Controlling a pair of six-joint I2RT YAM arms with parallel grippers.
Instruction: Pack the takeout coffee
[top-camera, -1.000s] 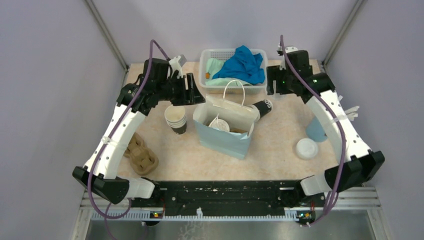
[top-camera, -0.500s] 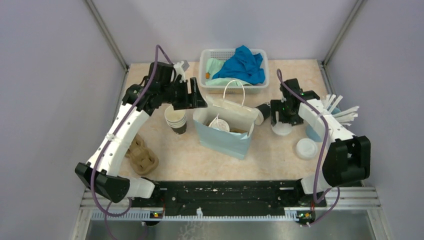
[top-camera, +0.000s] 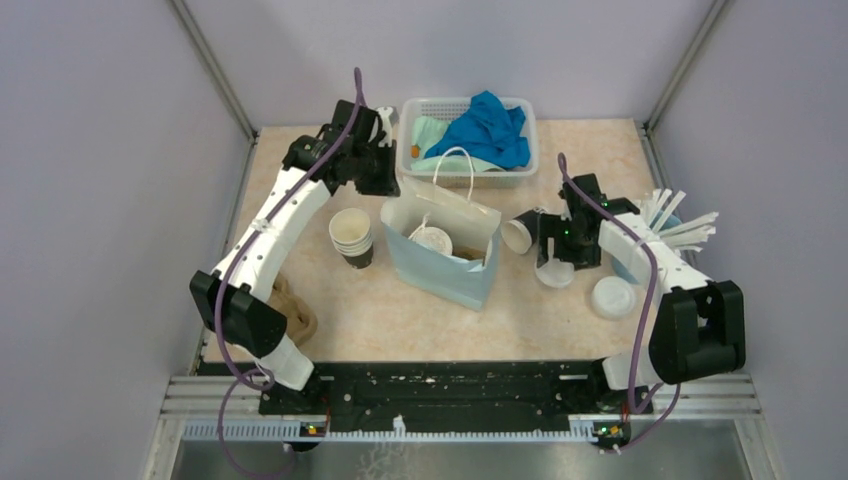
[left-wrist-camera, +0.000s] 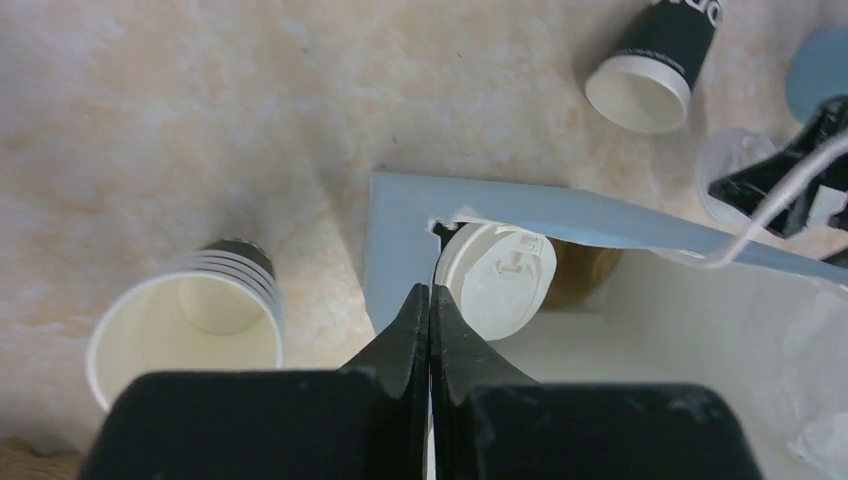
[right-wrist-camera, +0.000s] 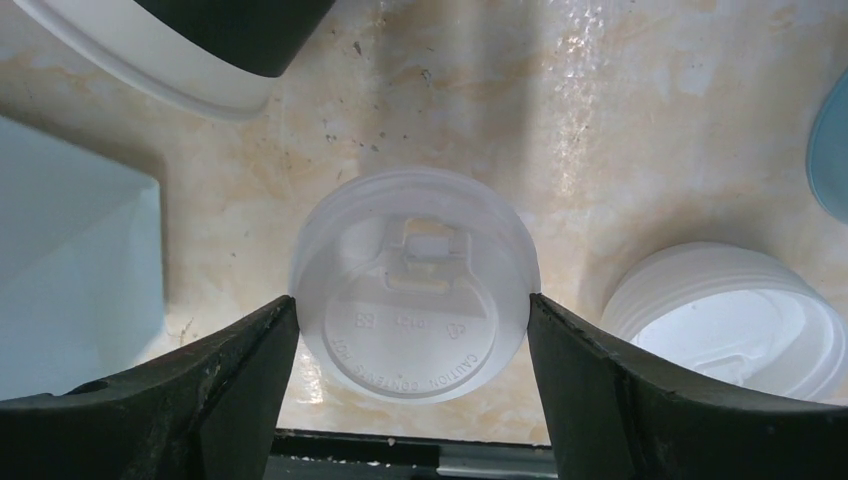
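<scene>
Pale blue paper is forming the bag (top-camera: 440, 270) that is standing open in the middle of the desk (top-camera: 370, 320). A lidded cup (top-camera: 432, 240) is sitting upright inside it, next to something brown that is too hidden to name. A white basket (top-camera: 410, 112) is resting at the middle of the far edge, holding a blue cloth (top-camera: 487, 130) and a pale green one (top-camera: 428, 133). Near the right edge, a light blue cup (top-camera: 630, 262) is holding white sticks (top-camera: 680, 215).

Just left of the bag, a stack of cups (top-camera: 352, 237) is standing upright, showing dark walls and cream insides. Right of the bag, a tipped cup (top-camera: 522, 230) is lying on its side with its mouth facing the near edge. A lid (top-camera: 555, 276) is resting in the right gripper beside it, white and round with a sip tab. A pile of lids (top-camera: 612, 297) is sitting further toward the right edge.

A brown pulp tray (top-camera: 295, 318) is lying by the left edge, partly behind the left arm.

The left gripper (left-wrist-camera: 430, 300) is clenching fully, with its tips at the bag's rim. Whether it is pinching paper is unclear. The right gripper (right-wrist-camera: 413, 305) is spreading wide, holding the lid with a finger at each side of its rim.

Beige marbled laminate is covering the desk, and pale lilac walls are enclosing it.
</scene>
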